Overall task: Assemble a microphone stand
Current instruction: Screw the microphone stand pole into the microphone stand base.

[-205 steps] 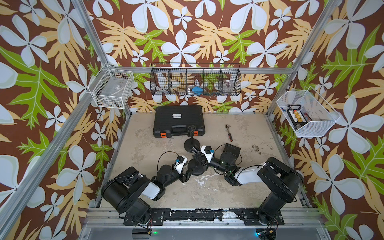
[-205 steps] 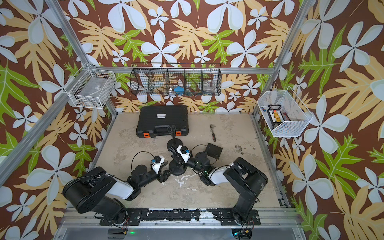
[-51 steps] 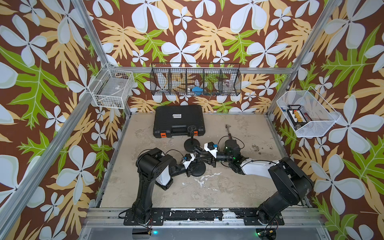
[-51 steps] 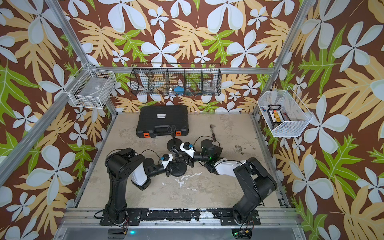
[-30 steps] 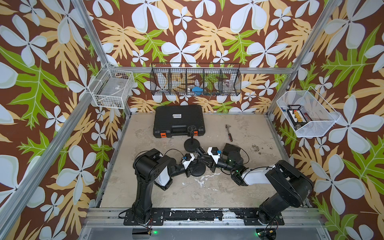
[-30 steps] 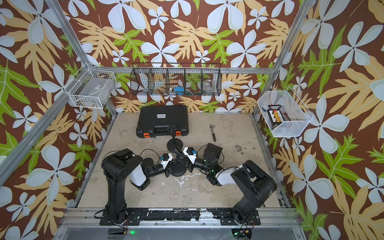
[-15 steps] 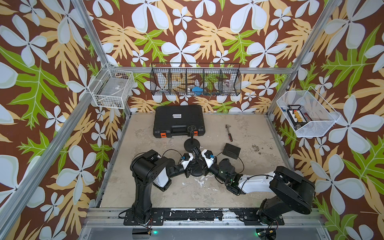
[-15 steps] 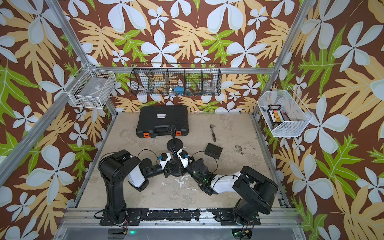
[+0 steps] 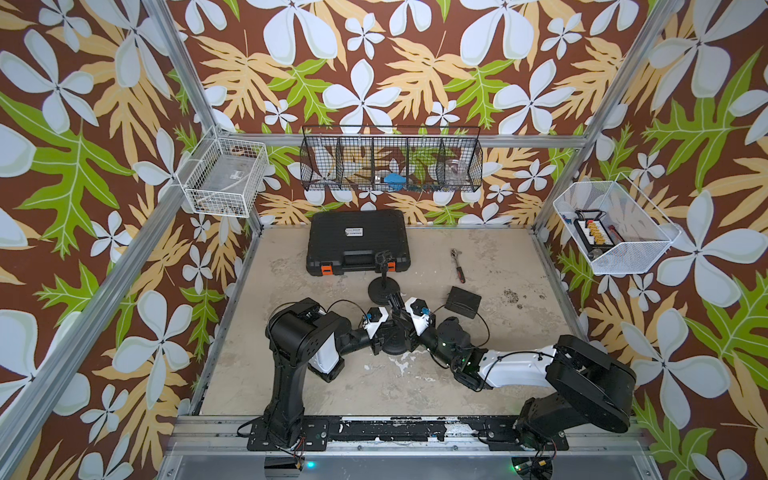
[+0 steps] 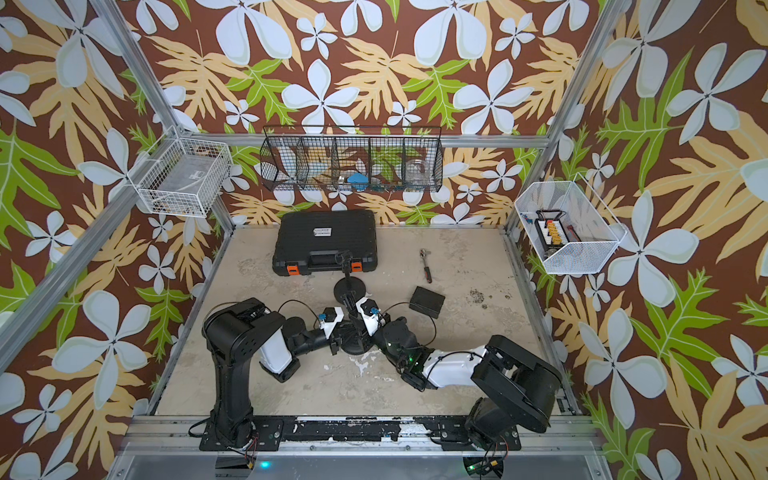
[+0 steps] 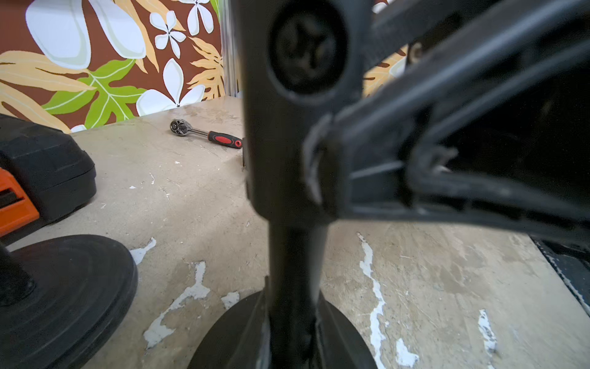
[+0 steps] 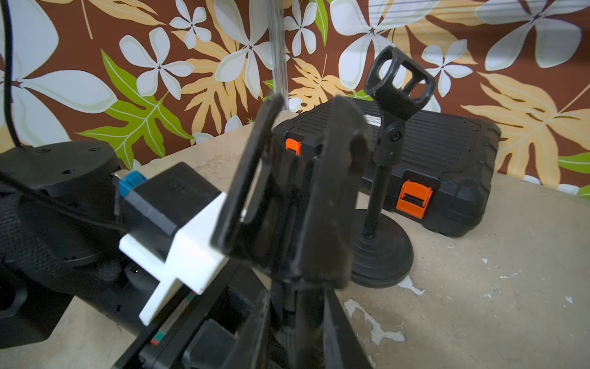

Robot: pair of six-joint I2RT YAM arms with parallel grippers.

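Note:
A black microphone stand's round base (image 9: 395,344) sits mid-table between my two grippers, with its pole (image 11: 295,271) upright and a black clip (image 12: 319,191) on top. My left gripper (image 9: 385,332) reaches in from the left, low down, and is shut on the pole just above the base (image 11: 242,338). My right gripper (image 9: 400,328) comes in from the front right. Its jaws (image 12: 298,319) stand open on either side of the clip's neck. A second stand (image 12: 383,191), complete with its own clip (image 12: 399,83), stands just behind.
A shut black case (image 9: 358,241) with orange latches lies at the back. A ratchet (image 9: 458,266) and a small black box (image 9: 462,301) lie to the right. Wire baskets hang on the walls. The second stand's base (image 9: 384,287) is close behind my grippers.
My right arm has turned a little and its jaws have opened off the clip. My left jaws have closed on the pole.

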